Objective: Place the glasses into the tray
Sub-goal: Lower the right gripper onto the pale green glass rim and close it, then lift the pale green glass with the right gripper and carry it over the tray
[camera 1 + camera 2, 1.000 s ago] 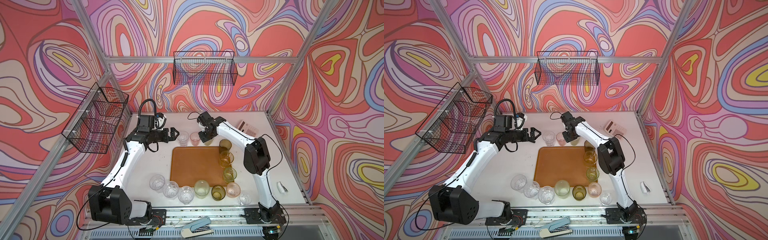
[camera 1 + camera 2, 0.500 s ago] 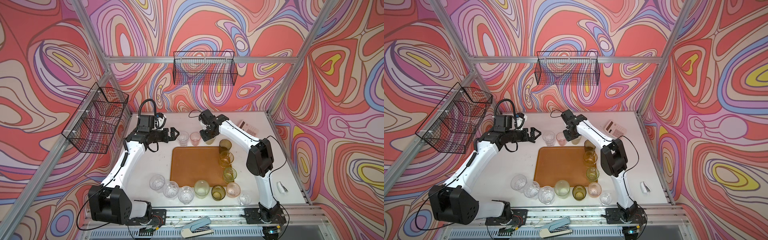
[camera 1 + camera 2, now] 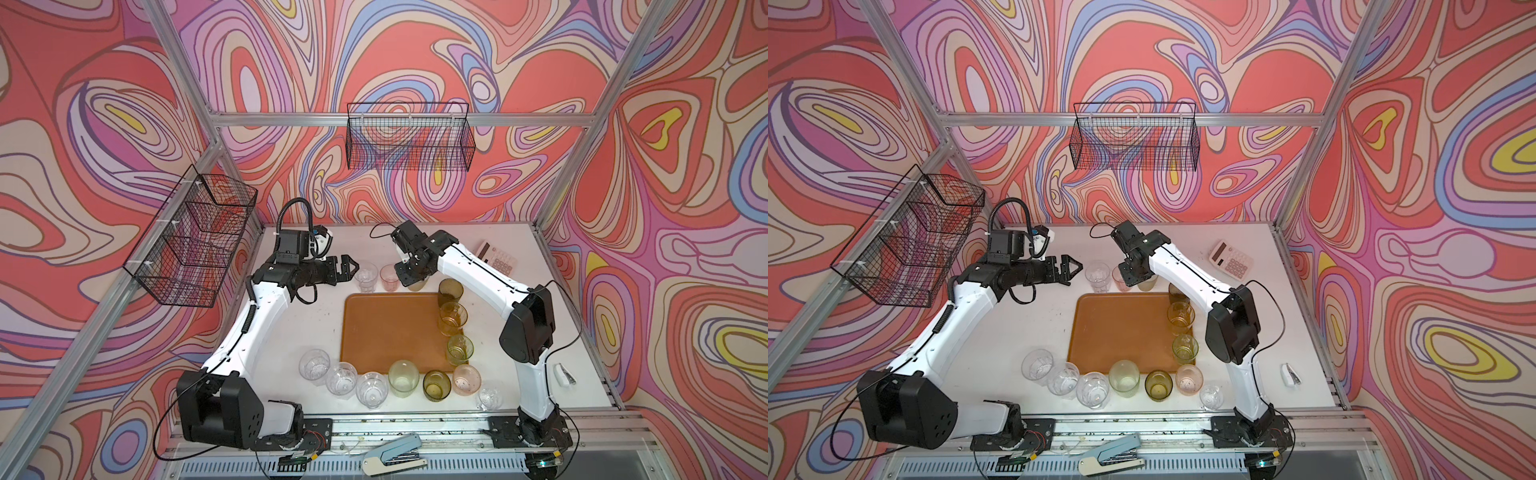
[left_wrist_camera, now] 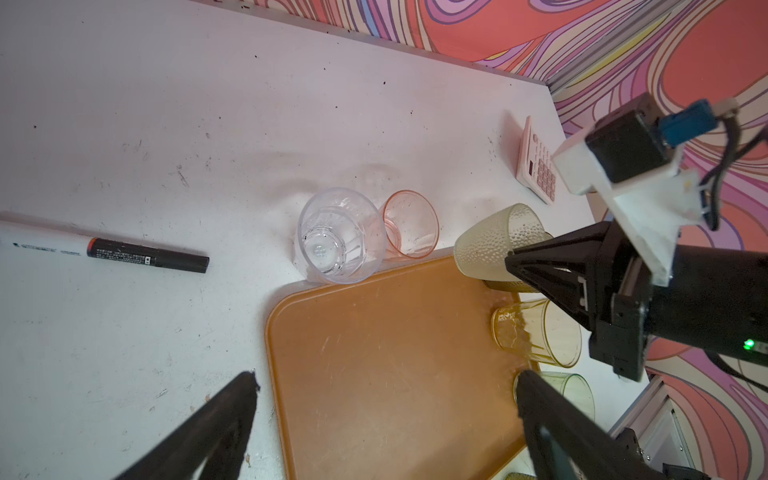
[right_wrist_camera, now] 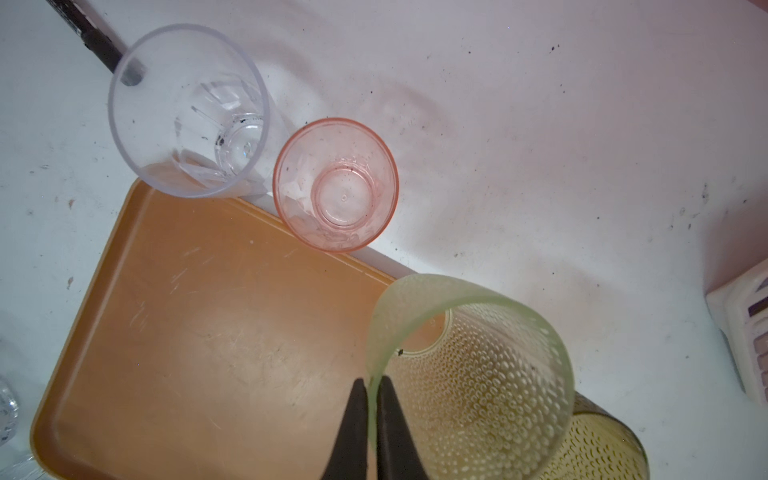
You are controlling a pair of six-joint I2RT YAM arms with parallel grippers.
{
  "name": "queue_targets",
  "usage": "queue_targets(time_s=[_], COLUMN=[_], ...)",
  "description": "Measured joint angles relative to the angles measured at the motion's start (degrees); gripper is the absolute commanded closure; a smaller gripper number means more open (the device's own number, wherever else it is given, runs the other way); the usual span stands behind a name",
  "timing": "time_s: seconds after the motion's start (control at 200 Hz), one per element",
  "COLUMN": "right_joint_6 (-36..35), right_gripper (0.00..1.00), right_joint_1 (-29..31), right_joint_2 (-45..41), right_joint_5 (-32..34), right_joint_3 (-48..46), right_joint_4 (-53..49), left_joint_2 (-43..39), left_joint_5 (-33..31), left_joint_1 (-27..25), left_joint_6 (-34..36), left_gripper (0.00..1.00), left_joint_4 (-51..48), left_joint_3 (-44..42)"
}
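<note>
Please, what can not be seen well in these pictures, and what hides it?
- Both top views: the pale green glass is mostly hidden under the right gripper.
- Right wrist view: the calculator and the olive glass are cut off by the picture's edge.
- Left wrist view: the marker runs off the edge.

White arms (image 3: 253,320), black joints (image 3: 528,328), looped black cable (image 3: 291,203), black left pincer (image 4: 386,373).

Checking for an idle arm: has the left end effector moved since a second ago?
No. The left end effector sits just as far left of the clear glass.
</note>
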Motion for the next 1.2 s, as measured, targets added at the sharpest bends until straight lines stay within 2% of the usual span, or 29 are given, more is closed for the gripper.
queue_targets(time_s=[0.571,1.197], right_joint_6=[4.46,5.16], right_gripper=[1.00,1.00], right_joint_1=[1.95,1.95], right_joint_2=[-1.88,-1.88], right_joint_5=[0.28,1.70], right_joint_3=[-7.28,-11.72], right_joint_4=[0.11,3.41], left_joint_2=[0.00,0.00], left_joint_5=[0.02,0.02], left_joint_1=[0.00,0.00], left_joint_6=[-0.02,0.00], left_gripper=[0.00,0.00], left_joint_4=[0.00,0.00], left_joint_3=[0.00,0.00])
